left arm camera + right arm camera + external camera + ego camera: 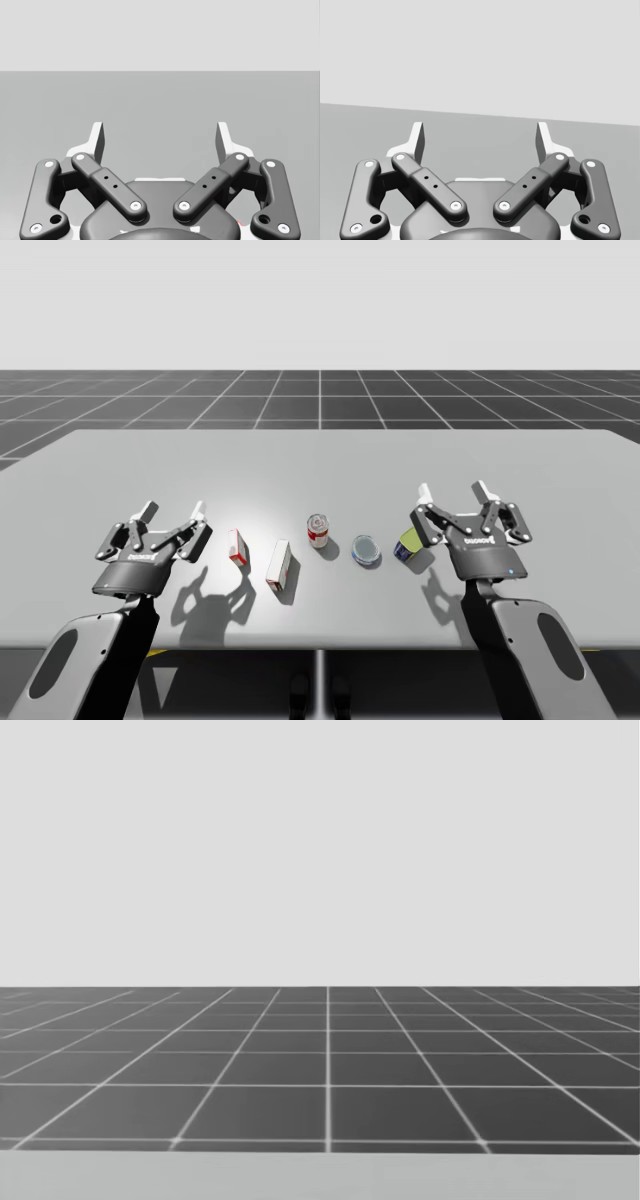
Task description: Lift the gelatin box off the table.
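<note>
Two red-and-white boxes lie on the grey table [320, 460]: a small one [238, 546] and a longer, whiter one [279, 565] to its right. I cannot tell which is the gelatin box. My left gripper [174, 510] hovers open just left of the small box, apart from it. In the left wrist view the left gripper [160, 135] holds nothing, with bare table ahead. My right gripper [453, 489] is open at the right side of the table, just right of a green-yellow can [407, 544]. Between the right gripper's [480, 135] fingers [418, 139] there is nothing.
A red can [318, 530] stands upright right of the boxes, and a flat blue-grey tin [366, 550] lies beside it. Open table stretches behind all the objects. Beyond the table edge [320, 1175] is a dark gridded floor [328, 1070].
</note>
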Available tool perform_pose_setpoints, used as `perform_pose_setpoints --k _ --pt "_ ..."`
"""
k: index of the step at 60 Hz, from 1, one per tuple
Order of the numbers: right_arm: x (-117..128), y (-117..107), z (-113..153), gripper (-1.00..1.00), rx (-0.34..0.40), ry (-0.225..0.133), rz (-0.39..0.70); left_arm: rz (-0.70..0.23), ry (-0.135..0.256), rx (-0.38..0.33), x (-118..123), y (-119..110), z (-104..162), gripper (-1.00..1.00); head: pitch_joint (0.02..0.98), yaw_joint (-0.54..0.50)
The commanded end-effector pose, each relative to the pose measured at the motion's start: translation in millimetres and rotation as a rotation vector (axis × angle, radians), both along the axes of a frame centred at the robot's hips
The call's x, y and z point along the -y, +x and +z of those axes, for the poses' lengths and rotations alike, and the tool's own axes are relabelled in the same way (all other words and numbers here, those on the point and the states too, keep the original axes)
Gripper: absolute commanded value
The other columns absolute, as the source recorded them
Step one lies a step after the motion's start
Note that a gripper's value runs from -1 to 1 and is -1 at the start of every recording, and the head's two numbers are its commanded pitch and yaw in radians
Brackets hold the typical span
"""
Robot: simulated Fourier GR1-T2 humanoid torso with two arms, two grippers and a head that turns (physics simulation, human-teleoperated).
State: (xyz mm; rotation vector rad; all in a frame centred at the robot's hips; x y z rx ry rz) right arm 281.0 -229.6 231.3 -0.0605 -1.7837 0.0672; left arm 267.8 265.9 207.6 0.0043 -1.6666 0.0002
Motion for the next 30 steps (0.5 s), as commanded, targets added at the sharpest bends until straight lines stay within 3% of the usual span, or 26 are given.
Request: perform_pose_setpoints --k 1,12,30 --pt "1.2 -1.7 -1.0 -1.0 0.024 0.037 -0.001 -0.001 0.002 0.0 0.4 -0.7 0.2 -1.0 0.089 0.02" --pt "1.0 0.3 0.4 -1.0 -0.022 0.021 0.034 -0.002 0.004 0.0 0.9 -1.1 0.2 -1.0 0.143 0.02" --pt "1.5 1.0 -0.2 -1.0 -0.036 0.003 0.024 -0.005 0.006 -0.007 0.3 -1.2 -0.2 -1.0 0.441 0.05"
